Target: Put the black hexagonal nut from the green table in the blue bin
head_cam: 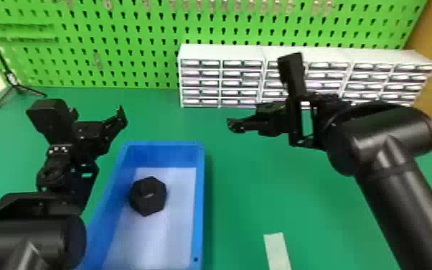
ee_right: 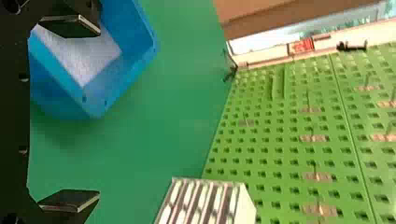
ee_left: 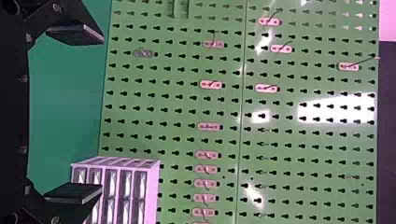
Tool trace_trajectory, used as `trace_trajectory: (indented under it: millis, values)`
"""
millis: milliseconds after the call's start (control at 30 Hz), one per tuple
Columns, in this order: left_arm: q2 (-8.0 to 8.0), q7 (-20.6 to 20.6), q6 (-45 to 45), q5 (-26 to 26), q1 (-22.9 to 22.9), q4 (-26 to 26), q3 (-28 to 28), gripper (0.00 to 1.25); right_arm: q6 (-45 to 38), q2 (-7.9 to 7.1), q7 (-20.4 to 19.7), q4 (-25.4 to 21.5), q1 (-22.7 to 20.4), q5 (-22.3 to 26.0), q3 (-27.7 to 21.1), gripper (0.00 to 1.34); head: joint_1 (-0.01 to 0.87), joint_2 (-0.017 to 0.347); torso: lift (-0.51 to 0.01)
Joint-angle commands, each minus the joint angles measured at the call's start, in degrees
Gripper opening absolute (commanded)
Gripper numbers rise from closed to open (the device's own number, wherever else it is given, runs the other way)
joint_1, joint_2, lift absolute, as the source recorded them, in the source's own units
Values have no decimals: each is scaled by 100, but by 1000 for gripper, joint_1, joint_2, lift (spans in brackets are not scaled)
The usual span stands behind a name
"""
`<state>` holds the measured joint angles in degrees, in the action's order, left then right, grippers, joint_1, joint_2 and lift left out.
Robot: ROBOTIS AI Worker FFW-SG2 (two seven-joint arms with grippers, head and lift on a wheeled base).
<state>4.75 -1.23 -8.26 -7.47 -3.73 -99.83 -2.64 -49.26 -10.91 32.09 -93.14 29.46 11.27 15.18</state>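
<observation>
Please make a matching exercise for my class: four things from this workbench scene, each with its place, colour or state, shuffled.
1. hexagonal nut
2. drawer units
3. pegboard
4. left gripper

A. white, at the back of the table
B. open and empty
C. inside the blue bin
D. green, with rows of holes

Pairs: 1-C, 2-A, 3-D, 4-B

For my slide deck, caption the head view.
Black hexagonal nut lying in the blue bin, with the left gripper and right gripper both empty.
</observation>
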Motion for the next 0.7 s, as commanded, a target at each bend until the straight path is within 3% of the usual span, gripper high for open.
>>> trace_trajectory:
  millis: [0, 267, 667]
  values:
    - [0, 0, 0, 0, 4, -1, -9, 1086, 241, 72, -1, -73, -213, -257, -393, 1250, 686, 28, -96]
    - [0, 0, 0, -9, 4, -10, -9, 1086, 716, 186, -54, -82, -503, -670, -841, 1250, 686, 28, -96]
    - [0, 0, 0, -9, -14, -10, -9, 1086, 1612, 344, -845, -125, -1048, -731, -1263, 1250, 686, 28, -96]
